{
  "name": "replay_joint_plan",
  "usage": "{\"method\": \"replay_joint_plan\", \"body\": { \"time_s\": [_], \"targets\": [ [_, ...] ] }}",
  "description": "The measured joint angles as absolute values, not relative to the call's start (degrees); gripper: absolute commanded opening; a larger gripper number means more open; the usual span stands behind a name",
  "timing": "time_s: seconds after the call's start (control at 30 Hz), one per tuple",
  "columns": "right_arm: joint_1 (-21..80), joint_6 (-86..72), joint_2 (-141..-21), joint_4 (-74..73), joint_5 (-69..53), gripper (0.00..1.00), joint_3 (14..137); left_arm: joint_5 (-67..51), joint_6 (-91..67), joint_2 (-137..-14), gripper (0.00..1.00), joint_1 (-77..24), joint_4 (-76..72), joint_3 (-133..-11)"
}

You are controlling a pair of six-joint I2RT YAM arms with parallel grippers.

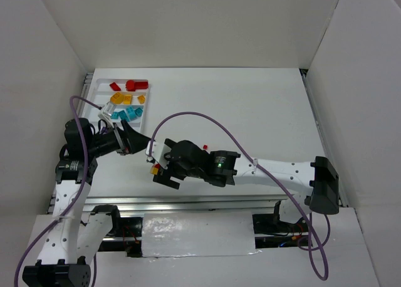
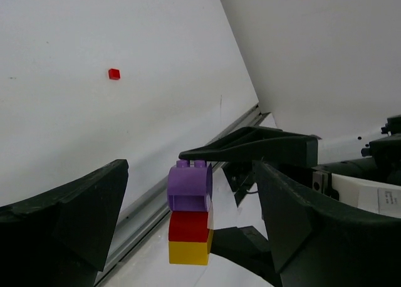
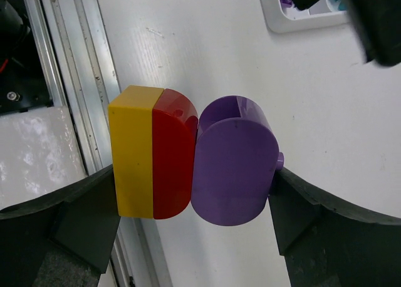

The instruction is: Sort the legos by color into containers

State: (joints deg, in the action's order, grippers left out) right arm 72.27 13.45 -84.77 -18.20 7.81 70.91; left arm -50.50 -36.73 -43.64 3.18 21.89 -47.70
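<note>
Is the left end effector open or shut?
Open: the left end effector has its fingers wide apart; the brick stack seen between them touches neither.

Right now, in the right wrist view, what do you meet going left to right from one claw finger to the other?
Claw finger → yellow brick → red brick → purple brick → other claw finger; the brick stack is clamped between them.

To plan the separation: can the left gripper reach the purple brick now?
Probably yes. The left gripper is open and faces the purple brick, whose sides are bare; the right gripper clamps the three-brick stack only at its ends.
</note>
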Motion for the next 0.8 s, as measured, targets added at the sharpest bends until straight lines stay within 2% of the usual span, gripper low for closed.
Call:
{"method": "replay_joint_plan", "body": {
  "time_s": [0.33,0.53,0.73,0.77,0.8],
  "targets": [
    [72.8,15.9,-84.3,-18.0,10.0,0.23,71.2,-51.9,-34.5,-41.5,0.92,0.6,25.4,-47.4],
    [73.0,17.1,-84.3,-18.0,11.0,0.23,72.1,-50.6,-34.9,-42.1,0.83,-3.7,25.1,-46.2],
    [73.3,18.6,-83.7,-17.5,11.7,0.24,72.8,-48.4,-36.5,-45.3,0.57,-8.6,22.6,-45.0],
    [73.3,18.8,-83.6,-17.4,11.8,0.24,72.9,-48.0,-36.7,-45.8,0.42,-9.3,22.2,-44.9],
    [73.3,18.9,-83.6,-17.6,11.9,0.24,73.0,-48.2,-37.4,-46.1,0.34,-9.9,21.6,-45.0]
  ]
}}
